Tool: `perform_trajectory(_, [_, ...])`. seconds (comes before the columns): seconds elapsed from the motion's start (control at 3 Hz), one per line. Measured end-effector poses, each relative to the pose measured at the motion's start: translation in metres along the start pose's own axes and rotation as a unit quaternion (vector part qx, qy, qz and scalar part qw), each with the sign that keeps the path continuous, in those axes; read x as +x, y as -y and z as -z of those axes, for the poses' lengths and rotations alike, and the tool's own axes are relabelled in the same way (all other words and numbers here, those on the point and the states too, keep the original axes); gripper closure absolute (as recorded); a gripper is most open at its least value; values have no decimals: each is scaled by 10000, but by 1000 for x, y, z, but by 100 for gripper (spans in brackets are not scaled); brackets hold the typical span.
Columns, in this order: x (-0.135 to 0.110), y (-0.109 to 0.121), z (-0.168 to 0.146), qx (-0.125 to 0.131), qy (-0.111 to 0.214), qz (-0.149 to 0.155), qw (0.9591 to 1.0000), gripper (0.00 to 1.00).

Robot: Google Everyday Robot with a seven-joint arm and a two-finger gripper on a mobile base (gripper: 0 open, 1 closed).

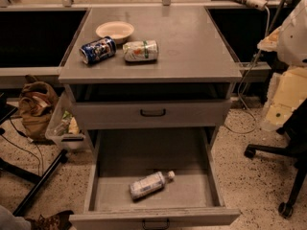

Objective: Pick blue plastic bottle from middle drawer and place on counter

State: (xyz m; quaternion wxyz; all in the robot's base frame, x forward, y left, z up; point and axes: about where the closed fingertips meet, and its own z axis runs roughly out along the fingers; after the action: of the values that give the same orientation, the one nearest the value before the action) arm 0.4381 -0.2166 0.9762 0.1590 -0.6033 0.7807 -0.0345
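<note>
The blue plastic bottle (149,184) lies on its side on the floor of the open middle drawer (192,191), near the front, with its white cap pointing to the back right. The drawer is pulled far out and holds nothing else. The counter (192,42) is the flat grey top of the cabinet above it. My gripper is in view at the right edge.
On the counter's left part lie a dark blue can (97,50) and a white-and-green can (140,51), with a pale bowl (115,30) behind them. The upper drawer (153,112) is shut. A bag (36,107) and bin (64,126) stand left, a chair base (283,152) right.
</note>
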Motion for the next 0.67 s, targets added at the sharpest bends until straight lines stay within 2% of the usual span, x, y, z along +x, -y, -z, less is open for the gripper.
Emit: perform_trajectory(0.67, [-2, -4, -12, -93, -47, -45, 9999, 0])
